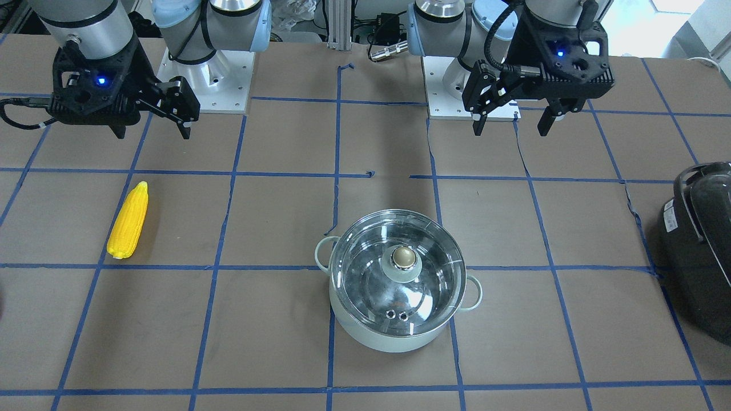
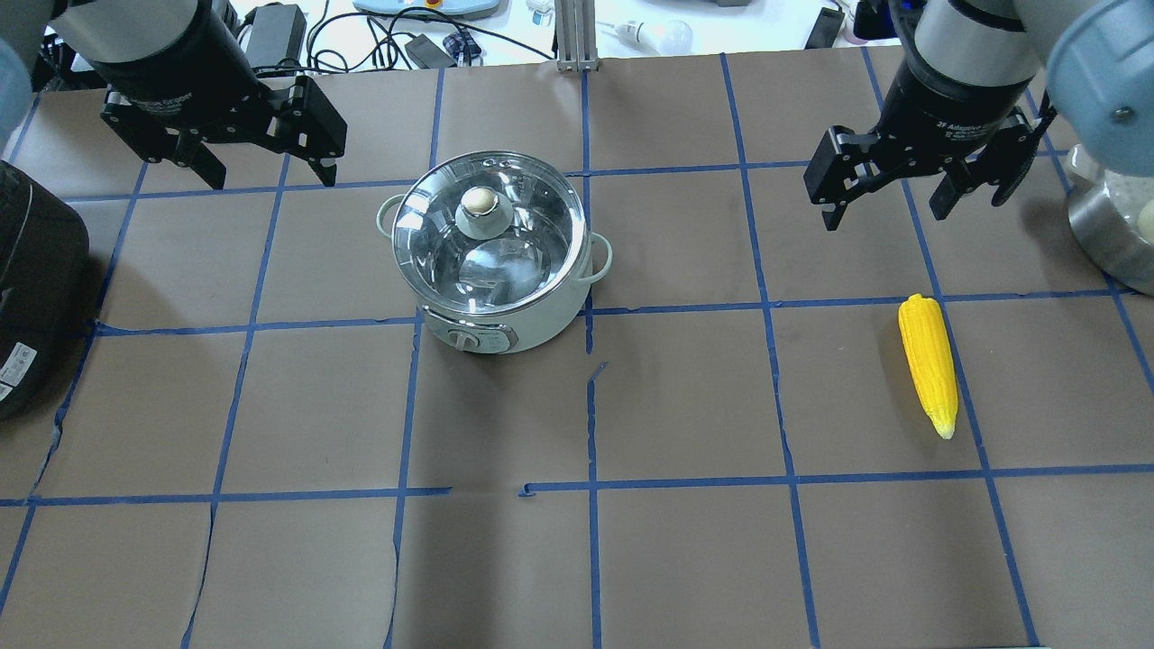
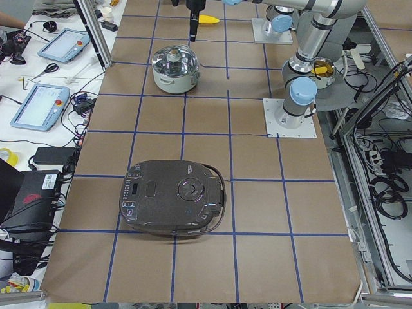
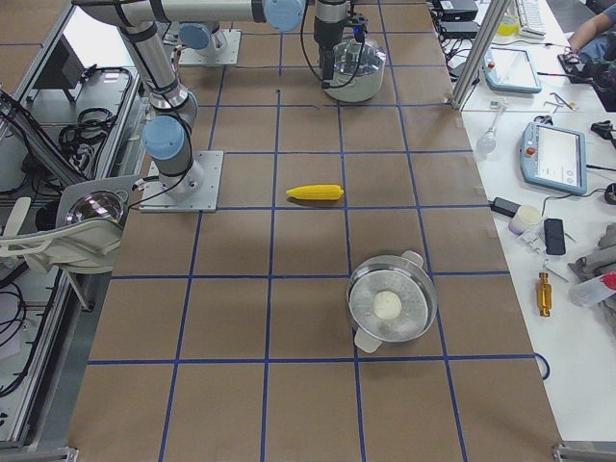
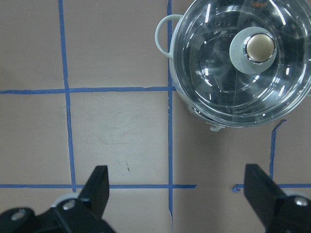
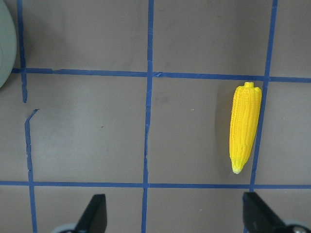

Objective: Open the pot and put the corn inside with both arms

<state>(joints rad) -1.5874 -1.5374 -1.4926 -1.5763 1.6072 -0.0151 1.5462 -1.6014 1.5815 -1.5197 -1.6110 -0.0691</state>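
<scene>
The pale mint-green pot (image 1: 377,337) stands mid-table with its glass lid (image 1: 365,274) on and the brass knob (image 1: 404,258) on top. It also shows in the overhead view (image 2: 532,333) and in the left wrist view (image 5: 165,36). The yellow corn (image 1: 129,220) lies flat on the paper, also in the overhead view (image 2: 929,361) and in the right wrist view (image 6: 245,127). My left gripper (image 2: 270,176) is open and empty, raised beside the pot. My right gripper (image 2: 888,212) is open and empty, raised near the corn's thick end.
A large black appliance (image 2: 36,288) sits at the table's left end. A steel bowl-like pot (image 2: 1109,234) holding a pale round thing stands at the right end. Blue tape lines grid the brown paper. The arm bases (image 1: 205,74) are at the table's robot side.
</scene>
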